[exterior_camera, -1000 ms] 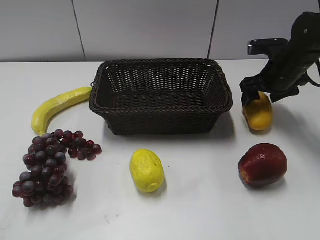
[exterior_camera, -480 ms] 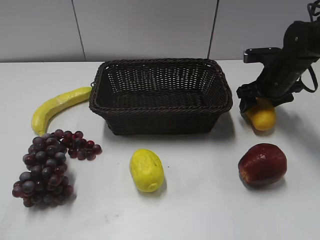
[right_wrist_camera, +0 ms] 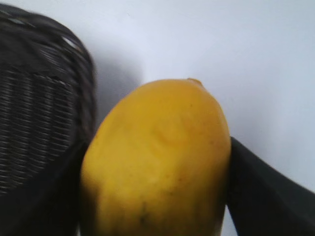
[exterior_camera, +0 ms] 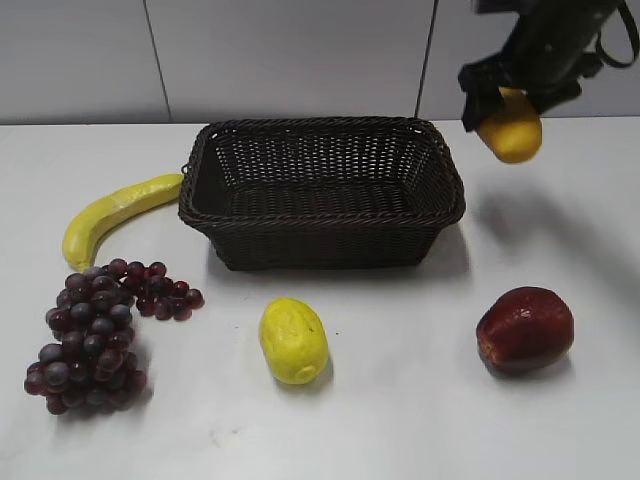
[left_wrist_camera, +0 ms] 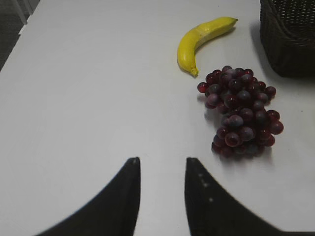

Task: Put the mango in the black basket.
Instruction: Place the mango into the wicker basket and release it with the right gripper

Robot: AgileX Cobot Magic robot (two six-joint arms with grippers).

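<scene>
The orange-yellow mango (exterior_camera: 511, 133) hangs in my right gripper (exterior_camera: 508, 100), high above the table, just right of the black basket's (exterior_camera: 322, 130) right end. In the right wrist view the mango (right_wrist_camera: 157, 162) fills the space between both dark fingers, with the basket's woven wall (right_wrist_camera: 39, 108) at the left. The basket stands at the middle back of the table and holds nothing. My left gripper (left_wrist_camera: 161, 162) is open and empty over bare table, well left of the basket corner (left_wrist_camera: 290, 39).
A banana (exterior_camera: 115, 212) lies left of the basket, with a bunch of dark red grapes (exterior_camera: 95, 335) below it. A paler yellow fruit (exterior_camera: 293, 340) lies in front of the basket. A red apple (exterior_camera: 525, 328) sits at the front right.
My right gripper has lifted the mango off the table, up and slightly left toward the basket. Nothing else has moved.
</scene>
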